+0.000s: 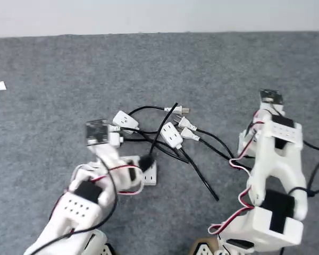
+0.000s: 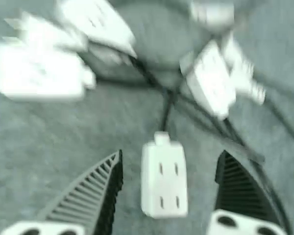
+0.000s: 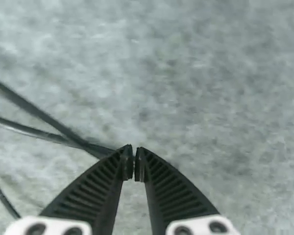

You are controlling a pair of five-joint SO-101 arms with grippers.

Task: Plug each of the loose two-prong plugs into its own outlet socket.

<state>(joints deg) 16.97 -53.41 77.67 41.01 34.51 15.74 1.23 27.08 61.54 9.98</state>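
A white two-socket outlet block (image 2: pixel 164 178) lies on the grey carpet between the spread fingers of my left gripper (image 2: pixel 171 155), which is open and apart from it on both sides. In the high view this block (image 1: pixel 150 173) sits at the tip of the left arm. Three more outlet blocks (image 1: pixel 125 121) (image 1: pixel 171 135) lie farther out among black cables. Loose white plugs (image 1: pixel 175 109) (image 1: pixel 185 123) (image 1: pixel 192 135) rest beside the middle block. My right gripper (image 3: pixel 133 162) is shut on nothing, low over bare carpet next to black cables (image 3: pixel 44 122).
Black cables (image 1: pixel 202 175) loop and cross between the two arms. The right arm (image 1: pixel 276 154) stands at the right side of the carpet. Small white scraps (image 1: pixel 0 85) lie at the far left. A pale wall edge runs along the back.
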